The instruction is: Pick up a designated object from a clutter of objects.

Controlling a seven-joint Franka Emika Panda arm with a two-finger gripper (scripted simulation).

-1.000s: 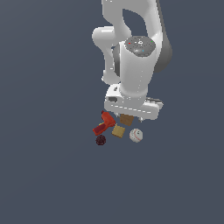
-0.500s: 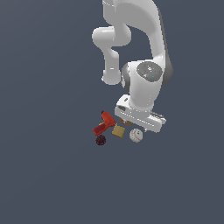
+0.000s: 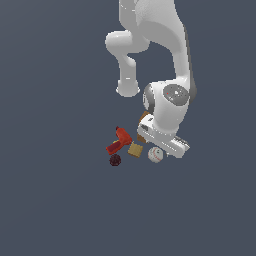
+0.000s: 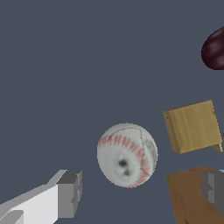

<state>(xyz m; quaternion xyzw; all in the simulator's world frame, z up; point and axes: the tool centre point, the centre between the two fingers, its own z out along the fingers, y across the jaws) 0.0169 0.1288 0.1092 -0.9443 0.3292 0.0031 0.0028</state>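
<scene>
Approach step: jaws spread wide, flanking the white baseball [image 4: 127,155] without touching; next, I judge, descend and pinch

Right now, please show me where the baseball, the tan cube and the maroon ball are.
baseball [image 4: 127,155], wrist view, middle of its white face.
tan cube [image 4: 192,126], wrist view, centre of its front side.
maroon ball [image 3: 115,160], exterior view, middle of the ball.
</scene>
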